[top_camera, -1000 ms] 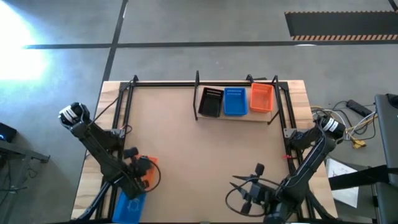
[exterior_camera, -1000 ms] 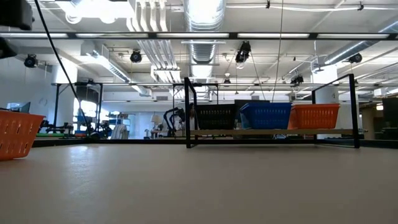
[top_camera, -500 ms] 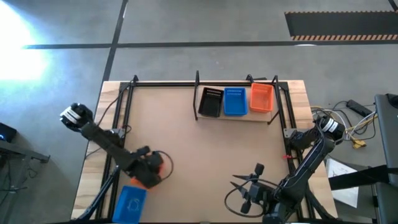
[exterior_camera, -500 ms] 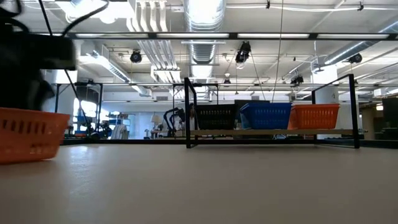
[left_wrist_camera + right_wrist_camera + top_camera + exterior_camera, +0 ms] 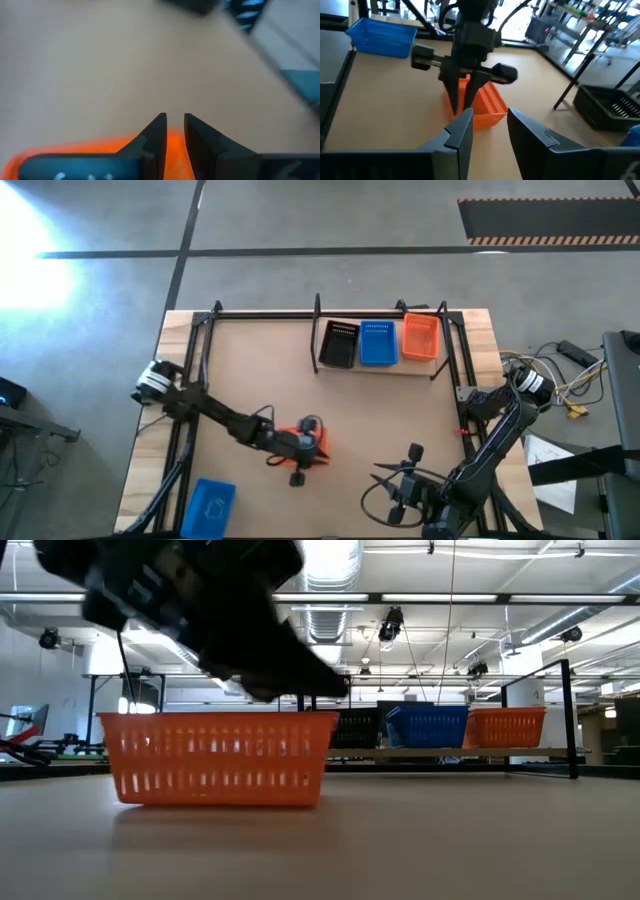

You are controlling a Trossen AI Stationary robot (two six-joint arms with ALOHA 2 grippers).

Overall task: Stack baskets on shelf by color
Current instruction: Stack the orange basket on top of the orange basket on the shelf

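Left gripper sits mid-table, fingers narrowly parted above the rim of an orange basket. No grip now: once picked up, the basket could swing or slip out on the way to the shelf, or catch the wire frame.

Shelf holds a black basket, a blue basket and another orange basket, all apparently empty. A loose blue basket waits at the near left corner.

Right gripper is parked near right, fingers apart, empty.
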